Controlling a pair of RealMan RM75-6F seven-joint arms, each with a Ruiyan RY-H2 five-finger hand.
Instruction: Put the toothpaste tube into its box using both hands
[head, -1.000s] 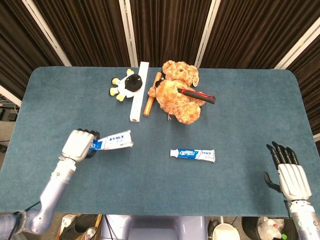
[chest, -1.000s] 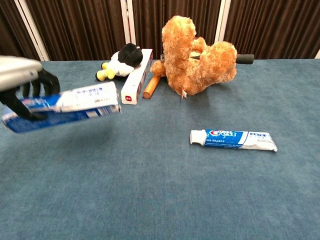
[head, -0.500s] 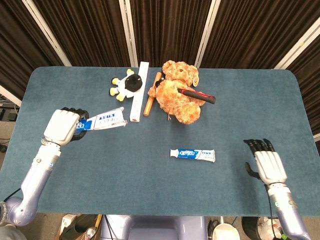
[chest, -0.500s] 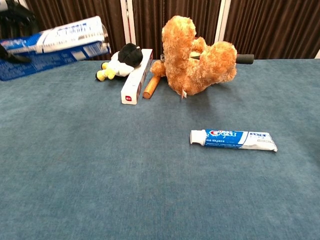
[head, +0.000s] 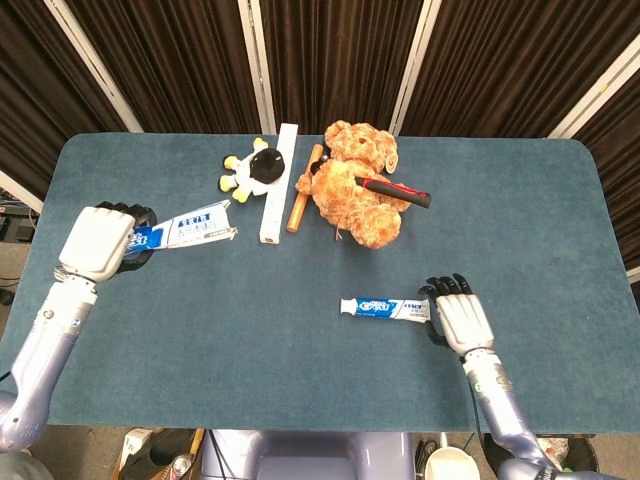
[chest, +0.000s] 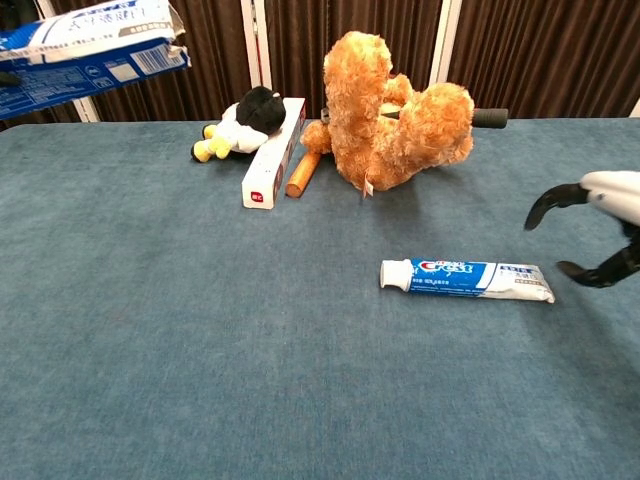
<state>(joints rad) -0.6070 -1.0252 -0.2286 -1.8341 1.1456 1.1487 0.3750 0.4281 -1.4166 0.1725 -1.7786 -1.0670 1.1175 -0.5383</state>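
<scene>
The blue and white toothpaste tube lies flat on the blue table, cap to the left. My right hand hovers just past the tube's crimped end, fingers spread, holding nothing. At the table's left side my left hand grips one end of the blue and white toothpaste box and holds it up in the air. The box's open flap end points right. The chest view shows the box only, at the top left.
A brown teddy bear with a black and red tool on it lies at the back. Beside it are a wooden stick, a long white box and a small black, white and yellow plush.
My left hand has lifted the toothpaste box higher and further left. My right hand has come in from the right front corner to the tube's crimped end.
</scene>
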